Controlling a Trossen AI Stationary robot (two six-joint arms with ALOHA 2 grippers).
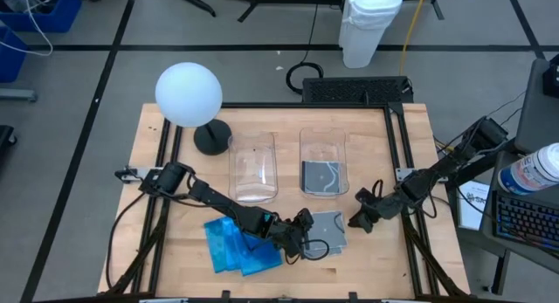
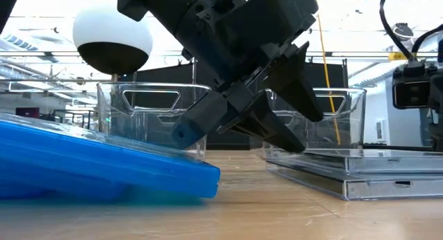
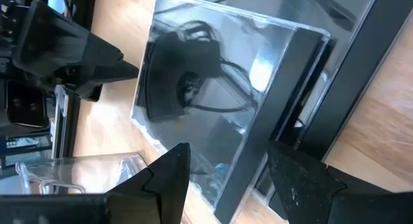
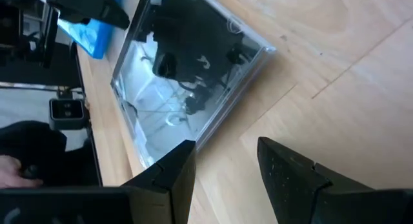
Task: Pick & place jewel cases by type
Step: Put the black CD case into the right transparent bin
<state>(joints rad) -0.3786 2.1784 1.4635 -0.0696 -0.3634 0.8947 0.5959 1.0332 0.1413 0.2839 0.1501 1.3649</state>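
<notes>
The left hand point(image 1: 307, 239) is held open at the near edge of the clear jewel cases point(image 1: 327, 230) on the desk point(image 1: 402, 272), gripping nothing. The right hand point(image 1: 358, 221) is seen open just right of them, empty. Blue jewel cases point(image 1: 234, 244) are stacked to the left.

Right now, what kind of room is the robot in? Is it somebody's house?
Probably not a house. It looks like a robot lab or workshop: a wooden table set in a black frame, black tape lines on the grey floor, cables on the floor, and a keyboard on a desk beside it.

Bright blue jewel cases point(image 1: 238, 248); clear case point(image 1: 327, 230), grey insert
</notes>
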